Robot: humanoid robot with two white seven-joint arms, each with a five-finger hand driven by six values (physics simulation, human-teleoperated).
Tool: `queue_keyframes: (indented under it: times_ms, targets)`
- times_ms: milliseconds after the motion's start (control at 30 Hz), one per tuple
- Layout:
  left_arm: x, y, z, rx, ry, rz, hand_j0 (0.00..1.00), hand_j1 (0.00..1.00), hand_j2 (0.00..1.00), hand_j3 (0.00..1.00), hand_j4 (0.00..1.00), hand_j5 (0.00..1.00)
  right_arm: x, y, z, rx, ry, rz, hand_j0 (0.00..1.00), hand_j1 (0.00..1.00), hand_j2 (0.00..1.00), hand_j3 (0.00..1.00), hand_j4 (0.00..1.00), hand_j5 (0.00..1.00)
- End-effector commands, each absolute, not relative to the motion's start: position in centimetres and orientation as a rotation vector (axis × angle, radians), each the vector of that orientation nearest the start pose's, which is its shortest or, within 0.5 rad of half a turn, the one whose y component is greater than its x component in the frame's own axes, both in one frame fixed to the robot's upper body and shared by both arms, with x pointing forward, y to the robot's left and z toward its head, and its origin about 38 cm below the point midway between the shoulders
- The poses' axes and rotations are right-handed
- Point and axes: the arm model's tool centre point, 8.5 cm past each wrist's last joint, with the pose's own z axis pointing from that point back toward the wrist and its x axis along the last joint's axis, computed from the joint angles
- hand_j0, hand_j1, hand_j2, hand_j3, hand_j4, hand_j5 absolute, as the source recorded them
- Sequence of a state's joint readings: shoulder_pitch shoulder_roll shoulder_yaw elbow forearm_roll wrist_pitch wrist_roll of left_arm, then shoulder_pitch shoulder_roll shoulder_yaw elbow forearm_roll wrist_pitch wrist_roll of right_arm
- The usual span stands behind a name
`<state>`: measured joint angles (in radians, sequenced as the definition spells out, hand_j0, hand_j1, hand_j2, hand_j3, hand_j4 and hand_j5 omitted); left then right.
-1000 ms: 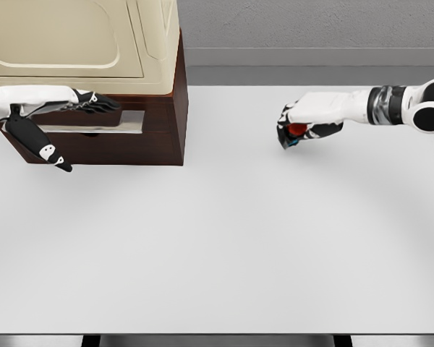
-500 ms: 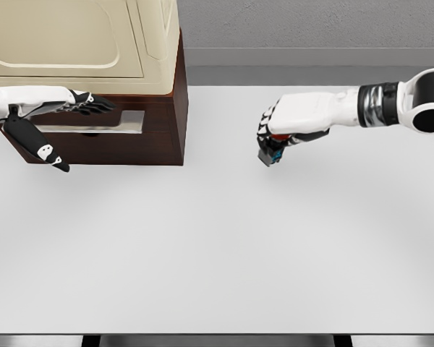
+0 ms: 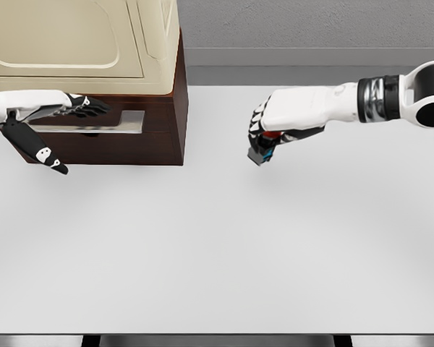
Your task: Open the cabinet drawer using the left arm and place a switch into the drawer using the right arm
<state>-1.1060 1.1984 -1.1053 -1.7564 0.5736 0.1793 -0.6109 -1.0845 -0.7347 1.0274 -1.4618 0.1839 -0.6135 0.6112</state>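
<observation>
Quick count: one cabinet (image 3: 130,72) far left with one drawer (image 3: 94,134), one switch (image 3: 264,150) right of the middle, one white table (image 3: 217,246), and two robot hands, left hand (image 3: 54,119) and right hand (image 3: 275,126).

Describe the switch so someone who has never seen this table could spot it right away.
Start at the big white table and look toward its far right, where a white arm reaches in. At the arm's end the right hand holds the switch above the tabletop. It is a small dark block with red and blue bits, the only coloured thing there.
</observation>
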Motion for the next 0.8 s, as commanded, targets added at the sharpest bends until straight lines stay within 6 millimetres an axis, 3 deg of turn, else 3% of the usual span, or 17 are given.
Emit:
queue_keyframes:
  times_ms: [0, 767]
  targets:
    - [40.7, 32.9, 31.6, -0.006, -1.115, -1.429, 1.00, 1.00, 1.00, 1.00, 1.00, 1.00, 45.1, -19.4, 28.6, 0.225, 1.849, -2.911, 0.47, 0.47, 0.47, 0.47, 0.47, 0.47]
    - [39.7, 34.2, 30.3, -0.034, -1.075, -1.389, 1.00, 1.00, 1.00, 1.00, 1.00, 1.00, 44.5, -12.6, 31.1, 0.130, 1.793, -2.769, 0.47, 0.47, 0.47, 0.47, 0.47, 0.47]
